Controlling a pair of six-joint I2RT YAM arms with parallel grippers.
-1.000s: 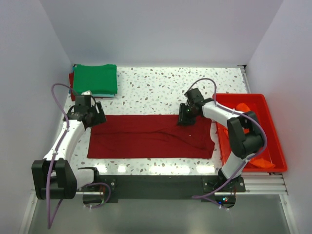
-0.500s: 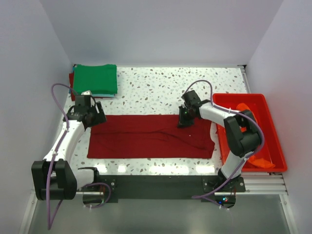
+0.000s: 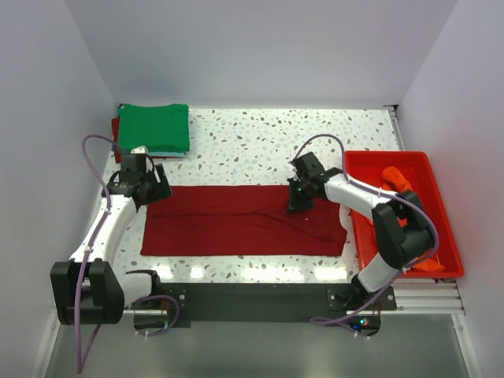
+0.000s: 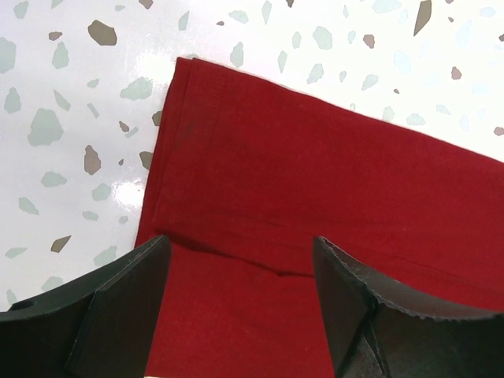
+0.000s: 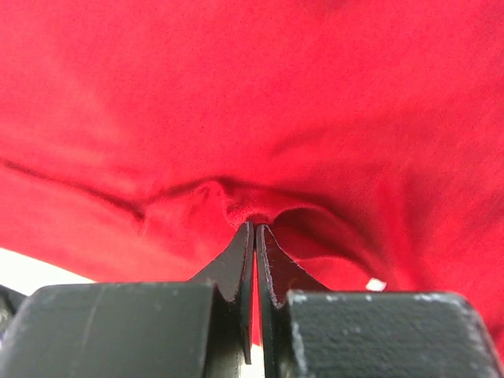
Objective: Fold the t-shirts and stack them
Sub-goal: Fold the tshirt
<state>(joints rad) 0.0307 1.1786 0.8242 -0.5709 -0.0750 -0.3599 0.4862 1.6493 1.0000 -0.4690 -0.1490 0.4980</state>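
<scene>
Plainly, one red t-shirt lies spread, one green t-shirt folded.

White arm links, black joints, purple cables, ridged black end effector fingers

Bare white speckled tabletop stretches between the folded bright green cloth t-shirt in the far-left corner and the rigid bright red plastic tub at right. White walls close three sides. The flat dark red cloth t-shirt lies low mid-table, with the left gripper and right gripper at its far edge.
</scene>
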